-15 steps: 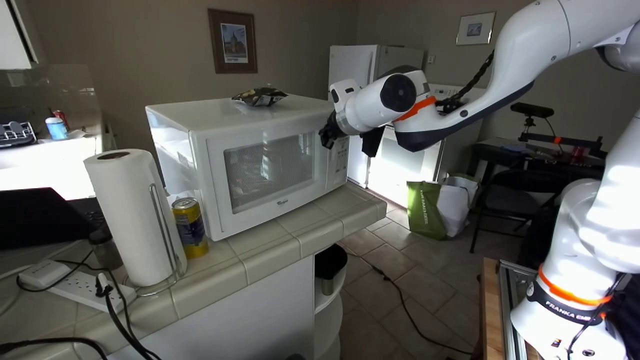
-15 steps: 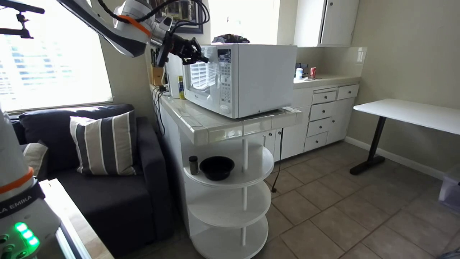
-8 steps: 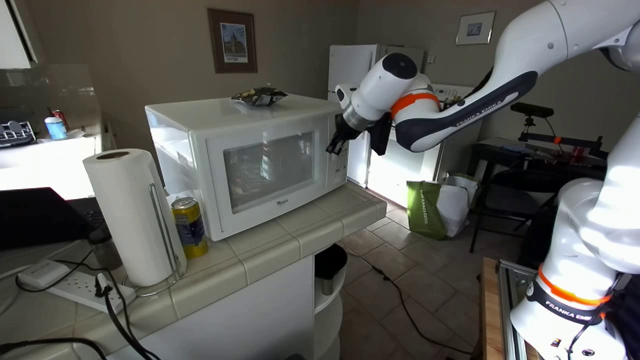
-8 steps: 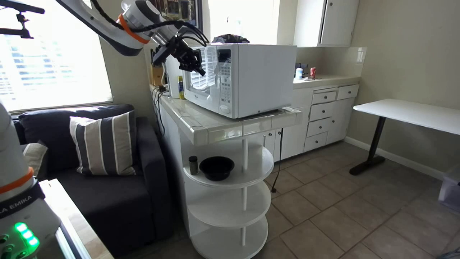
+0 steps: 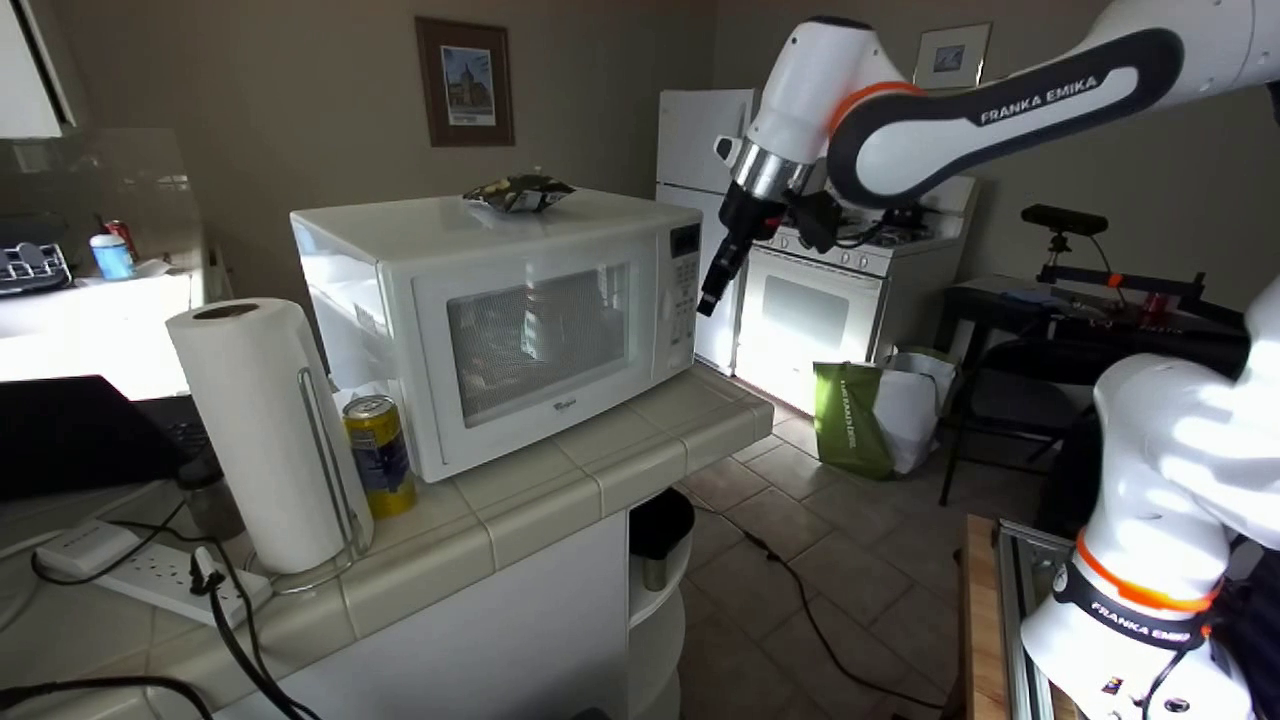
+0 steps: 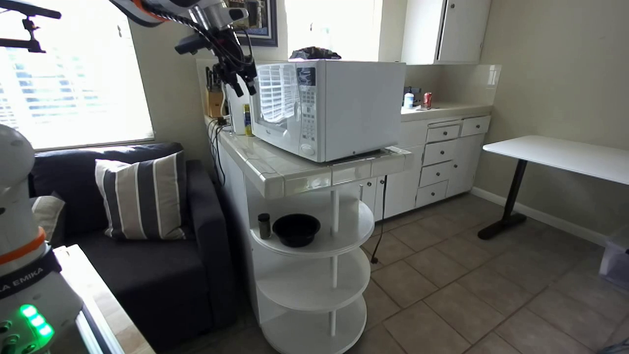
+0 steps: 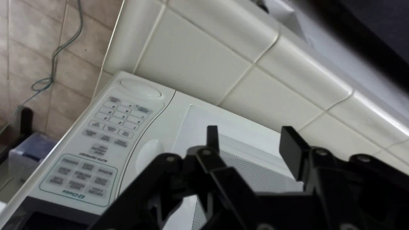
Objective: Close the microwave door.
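While the robot arm (image 5: pixel 1000 125) reached toward the microwave (image 5: pixel 520 230), its gripper (image 5: pixel 708 304) hung tips-down near the control panel (image 5: pixel 683 290) in an exterior view, touching nothing that I could make out. The microwave door (image 5: pixel 540 345) formed most of the white front above the tiled counter (image 5: pixel 640 425), level with the panel, so I took it for closed.

In an exterior view 2 fingertips (image 6: pixel 239 90) stood apart, nothing between them, in front of the door. No gap showed along its edge there, though the window (image 6: pixel 275 98) shone with striped reflections.

In the wrist view the fingers (image 7: pixel 291 153) were spread, with only door and window showing through the gap. The handle (image 7: pixel 148 153) lay outside that spread, ungripped, and a thin seam (image 7: pixel 137 142) divided door from keypad (image 7: pixel 119 116).

By my judgement the closing itself was done and only the retreat was left. The next move called for drawing the gripper straight back from the front, clear of the handle. If the door wasn't fully latched, which I couldn't tell, 1 short push beside that handle, fingers brought together first, would probably have settled it.
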`<state>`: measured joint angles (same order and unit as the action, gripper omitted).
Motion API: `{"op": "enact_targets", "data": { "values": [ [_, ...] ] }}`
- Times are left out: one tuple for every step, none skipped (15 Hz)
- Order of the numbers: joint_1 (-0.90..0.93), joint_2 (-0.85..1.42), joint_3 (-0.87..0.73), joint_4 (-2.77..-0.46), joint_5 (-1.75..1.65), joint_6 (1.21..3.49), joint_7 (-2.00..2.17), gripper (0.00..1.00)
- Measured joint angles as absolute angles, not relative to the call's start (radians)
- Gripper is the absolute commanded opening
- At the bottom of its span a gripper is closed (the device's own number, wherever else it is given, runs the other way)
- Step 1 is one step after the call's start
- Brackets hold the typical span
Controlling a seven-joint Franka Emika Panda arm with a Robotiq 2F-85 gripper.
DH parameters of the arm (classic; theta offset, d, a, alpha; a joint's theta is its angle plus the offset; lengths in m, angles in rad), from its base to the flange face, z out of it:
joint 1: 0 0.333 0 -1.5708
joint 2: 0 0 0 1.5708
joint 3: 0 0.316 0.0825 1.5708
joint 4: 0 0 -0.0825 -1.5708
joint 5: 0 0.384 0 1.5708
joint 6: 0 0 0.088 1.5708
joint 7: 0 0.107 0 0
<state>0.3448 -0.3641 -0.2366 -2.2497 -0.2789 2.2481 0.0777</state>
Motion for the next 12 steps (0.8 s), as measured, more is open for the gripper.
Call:
{"op": "enact_targets", "data": {
  "values": [
    [0.308, -0.391, -0.203, -2.223, -0.208, 2.169, 0.061, 0.93],
    [0.274, -0.411, -0.175, -2.194, -0.149, 2.094, 0.056, 0.99],
    [0.243, -0.427, -0.152, -2.165, -0.1, 2.025, 0.056, 1.0],
    [0.214, -0.438, -0.135, -2.136, -0.052, 1.967, 0.058, 1.0],
    [0.189, -0.446, -0.123, -2.11, -0.009, 1.922, 0.063, 1.0],
    [0.165, -0.451, -0.112, -2.09, 0.022, 1.894, 0.073, 1.0],
    [0.142, -0.456, -0.101, -2.072, 0.039, 1.879, 0.087, 1.0],
    [0.121, -0.461, -0.088, -2.06, 0.045, 1.876, 0.102, 1.0],
    [0.1, -0.469, -0.07, -2.052, 0.043, 1.886, 0.111, 1.0],
    [0.084, -0.48, -0.05, -2.051, 0.038, 1.913, 0.112, 1.0],
    [0.075, -0.49, -0.033, -2.051, 0.035, 1.932, 0.112, 1.0],
    [0.069, -0.498, -0.022, -2.051, 0.034, 1.937, 0.112, 1.0]
  ]
}}
